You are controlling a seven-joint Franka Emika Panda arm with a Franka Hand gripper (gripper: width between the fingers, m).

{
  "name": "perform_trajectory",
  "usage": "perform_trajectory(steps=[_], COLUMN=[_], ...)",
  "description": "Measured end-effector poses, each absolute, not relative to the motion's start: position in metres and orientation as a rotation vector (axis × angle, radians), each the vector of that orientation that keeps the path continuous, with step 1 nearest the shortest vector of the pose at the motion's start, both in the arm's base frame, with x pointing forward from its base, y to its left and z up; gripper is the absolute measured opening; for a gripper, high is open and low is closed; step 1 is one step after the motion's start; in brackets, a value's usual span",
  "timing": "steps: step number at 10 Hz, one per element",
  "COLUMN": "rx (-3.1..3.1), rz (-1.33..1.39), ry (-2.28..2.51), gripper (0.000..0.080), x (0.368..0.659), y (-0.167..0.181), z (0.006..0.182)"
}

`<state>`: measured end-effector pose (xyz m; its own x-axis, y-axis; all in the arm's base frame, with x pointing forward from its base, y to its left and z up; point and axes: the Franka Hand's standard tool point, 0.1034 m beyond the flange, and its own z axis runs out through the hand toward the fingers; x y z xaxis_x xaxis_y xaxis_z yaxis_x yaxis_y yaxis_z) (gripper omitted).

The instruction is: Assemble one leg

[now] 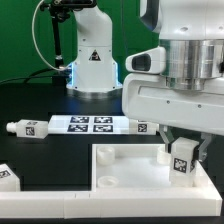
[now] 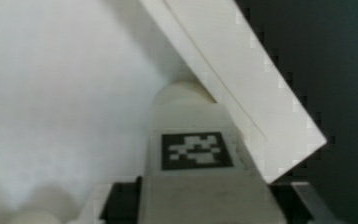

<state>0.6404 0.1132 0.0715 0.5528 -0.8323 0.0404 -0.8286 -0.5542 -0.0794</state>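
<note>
Gripping the leg (image 1: 182, 158) btwn closed fingers (image 1: 168, 154), held upright over the panel (image 1: 110, 170) w/ corner holes.

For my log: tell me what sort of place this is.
Probably a robotics lab bench. A robot arm's hand holds a tagged white leg over a white panel on a black table; a marker board lies behind.

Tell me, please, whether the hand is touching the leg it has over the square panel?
Touching. In the exterior view the hand grips the leg from both sides; the wrist view shows the leg between the fingers with no gap.
</note>
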Motion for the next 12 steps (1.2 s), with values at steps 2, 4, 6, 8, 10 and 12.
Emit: perform_trajectory(steps=[2, 4, 6, 8, 10, 12], rx=[-2.334, -2.111, -2.008, -1.968, -1.981, -2.205], rz=[-0.049, 0.001, 0.013, 0.012, 0.011, -0.013], ry=[1.906, 2.116, 2.214, 2.246, 2.234, 2.033], gripper=[0.0287, 0.0287, 0.0287, 0.0287, 0.0287, 0.0396], x=[0.6397, 0.6402, 0.6397, 0.6401, 0.6400, 0.6388], y=[0.1123, 0.1112, 0.1140, 0.1143, 0.1145, 0.1192], z=[0.0709, 0.0712, 0.0706, 0.0703, 0.0704, 0.0703])
